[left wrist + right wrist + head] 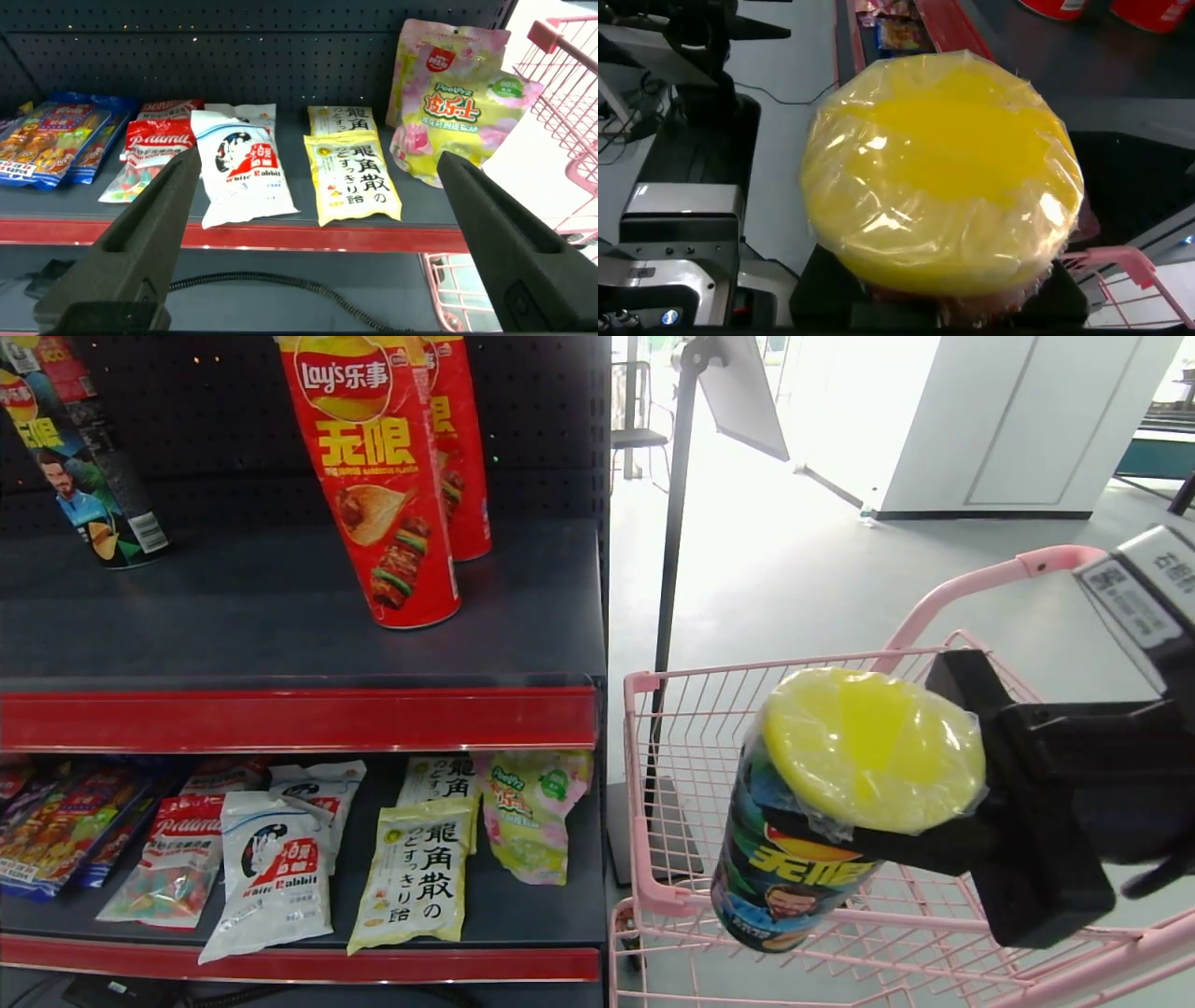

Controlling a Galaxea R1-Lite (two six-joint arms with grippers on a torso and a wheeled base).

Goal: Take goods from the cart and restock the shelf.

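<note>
Dark shelf [280, 616] is red-trimmed, grey floor [794, 579] beyond. Chip can [794, 877] is clamped by right gripper [845, 784] over pink cart [653, 709], long axis tilted, yellow lid [873, 747] uppermost. Left gripper [318, 159] is spread wide, empty.

The chip can [794, 887] has a yellow lid [873, 747]; shelf cans [383, 485] red, cart [1055, 558] pink.

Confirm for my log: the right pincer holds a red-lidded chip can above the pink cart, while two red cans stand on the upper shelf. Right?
Not quite: the lid is yellow, not red, as the right wrist view shows. The right pincer holds a yellow-lidded chip can above the pink cart, while two red cans stand on the upper shelf.
</note>
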